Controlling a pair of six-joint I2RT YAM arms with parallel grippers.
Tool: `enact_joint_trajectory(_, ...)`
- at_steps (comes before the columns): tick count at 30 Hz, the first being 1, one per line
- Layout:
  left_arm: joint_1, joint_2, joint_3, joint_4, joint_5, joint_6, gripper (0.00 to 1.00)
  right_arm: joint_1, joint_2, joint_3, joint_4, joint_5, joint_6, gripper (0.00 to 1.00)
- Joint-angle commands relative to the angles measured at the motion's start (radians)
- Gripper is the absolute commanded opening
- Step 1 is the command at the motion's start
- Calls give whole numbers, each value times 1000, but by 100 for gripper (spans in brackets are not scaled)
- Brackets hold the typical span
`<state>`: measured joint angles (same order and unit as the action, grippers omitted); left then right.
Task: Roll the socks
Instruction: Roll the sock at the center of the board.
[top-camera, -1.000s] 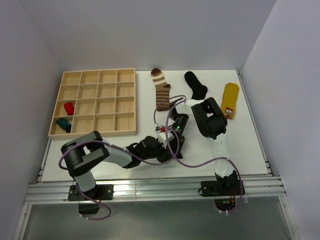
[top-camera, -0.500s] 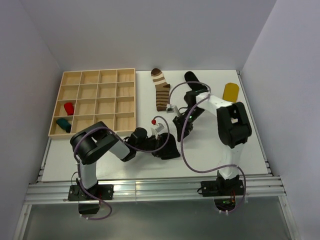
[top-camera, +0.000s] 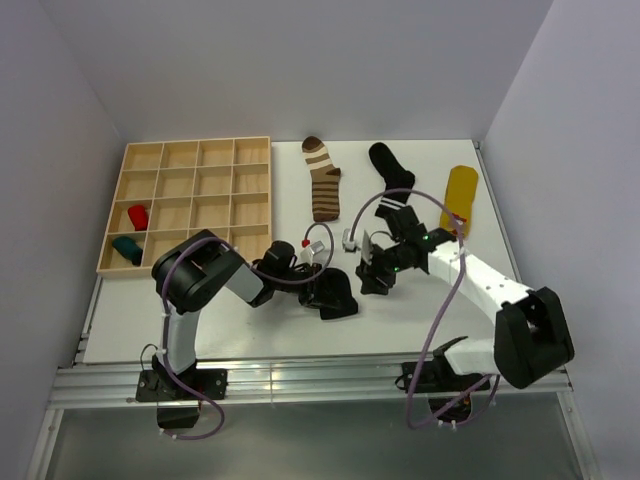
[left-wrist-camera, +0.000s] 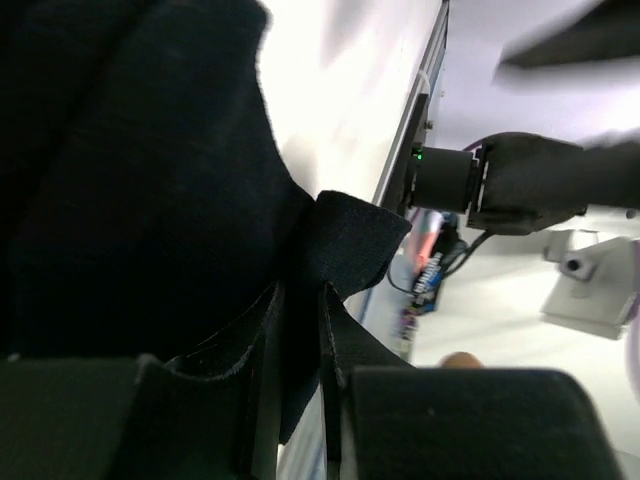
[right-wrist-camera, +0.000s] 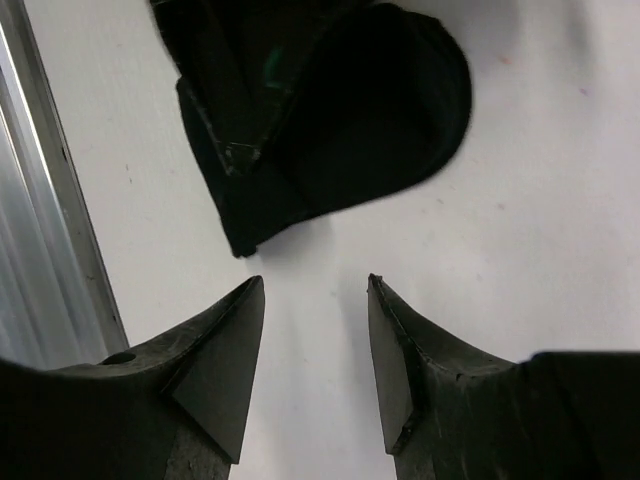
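Observation:
A plain black sock (top-camera: 338, 298) lies bunched near the table's middle front. My left gripper (top-camera: 322, 285) is shut on it, and in the left wrist view a fold of the black sock (left-wrist-camera: 150, 200) sits pinched between the left gripper's (left-wrist-camera: 300, 295) fingers. My right gripper (top-camera: 373, 272) stands open just right of the bundle, apart from it. In the right wrist view the right gripper (right-wrist-camera: 316, 282) holds nothing, with the black sock (right-wrist-camera: 330, 130) ahead. At the back lie a brown-and-cream striped sock (top-camera: 322, 180), a black sock with white cuff stripes (top-camera: 390, 168) and a yellow sock (top-camera: 460, 195).
A wooden compartment tray (top-camera: 190, 205) sits at the back left, with a red roll (top-camera: 137, 216) and a teal roll (top-camera: 127, 250) in its left cells. Purple cables (top-camera: 440, 300) loop over both arms. The table's metal rail (right-wrist-camera: 50, 220) runs close by the right gripper.
My right gripper has opened, let go of the black sock and risen toward the back of the table as its arm swung out. My left gripper keeps its hold on the sock.

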<state>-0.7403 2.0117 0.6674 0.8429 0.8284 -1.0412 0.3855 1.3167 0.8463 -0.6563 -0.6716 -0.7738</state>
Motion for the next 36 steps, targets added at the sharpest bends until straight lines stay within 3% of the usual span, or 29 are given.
enact_joint_trajectory(1,5,30,14,-202,21,-42,0,96,-86,-93,177,81,-4,53)
enact_joint_trajectory(11,22,51,51,-292,20,-26,0,326,-180,-242,334,214,-12,58)
enact_joint_trajectory(24,24,73,46,-265,54,-22,0,490,-82,-320,489,394,-16,57)
enact_joint_trajectory(31,24,59,72,-269,94,6,0,503,7,-276,460,423,-21,35)
enact_joint_trajectory(32,24,56,78,-275,95,12,1,503,27,-262,446,422,-24,28)
enact_joint_trajectory(36,24,19,127,-376,75,110,17,504,41,-251,371,420,-44,20)
